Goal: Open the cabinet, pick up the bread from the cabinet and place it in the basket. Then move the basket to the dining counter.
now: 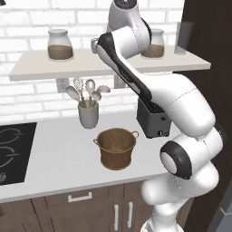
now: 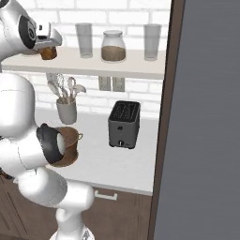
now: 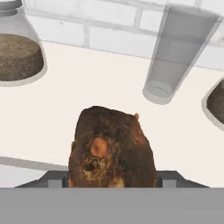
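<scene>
Gripping the bread (image 3: pixel 111 148) up at shelf (image 1: pixel 41 65) height, the hand (image 2: pixel 48 52) is closed on the loaf, so the pick looks done; next it must travel down to the one basket (image 1: pixel 116 147) on the bench (image 1: pixel 59 149). Farther back: two jars (image 1: pixel 60 44), two tumblers (image 2: pixel 84 40).

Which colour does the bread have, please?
Dark brown with orange-brown patches; the bread shows best in the hand view.
</scene>
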You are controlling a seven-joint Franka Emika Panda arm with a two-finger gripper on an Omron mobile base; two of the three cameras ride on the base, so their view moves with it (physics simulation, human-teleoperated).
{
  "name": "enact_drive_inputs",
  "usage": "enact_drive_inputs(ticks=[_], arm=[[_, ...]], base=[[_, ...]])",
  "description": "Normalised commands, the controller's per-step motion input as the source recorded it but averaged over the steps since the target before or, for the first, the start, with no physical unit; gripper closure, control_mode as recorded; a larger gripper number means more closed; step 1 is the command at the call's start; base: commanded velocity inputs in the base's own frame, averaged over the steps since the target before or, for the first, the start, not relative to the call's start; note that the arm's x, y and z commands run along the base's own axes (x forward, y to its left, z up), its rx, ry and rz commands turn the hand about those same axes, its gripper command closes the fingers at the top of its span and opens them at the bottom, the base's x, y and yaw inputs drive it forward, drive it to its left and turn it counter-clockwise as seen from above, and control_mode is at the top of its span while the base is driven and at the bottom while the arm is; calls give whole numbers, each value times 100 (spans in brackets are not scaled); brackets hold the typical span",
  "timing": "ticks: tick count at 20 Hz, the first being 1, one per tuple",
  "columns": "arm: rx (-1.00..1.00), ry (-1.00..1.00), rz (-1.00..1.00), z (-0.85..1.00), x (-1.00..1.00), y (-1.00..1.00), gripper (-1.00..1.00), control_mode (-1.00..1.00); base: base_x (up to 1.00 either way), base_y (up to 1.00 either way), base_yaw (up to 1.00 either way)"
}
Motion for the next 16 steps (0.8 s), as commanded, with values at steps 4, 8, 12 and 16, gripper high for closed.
enact_drive_inputs(ticks=[4,8,12,16], arm=[[-5,0,8,-12,-100,-33,100,-100],[-6,8,3,-39,-100,-12,100,-100],[-3,21,-1,-43,-100,-1,100,-100],[0,20,-21,-80,-100,0,100,-100]], base=[[0,0,0],[0,0,0],[0,0,0],[0,0,0]])
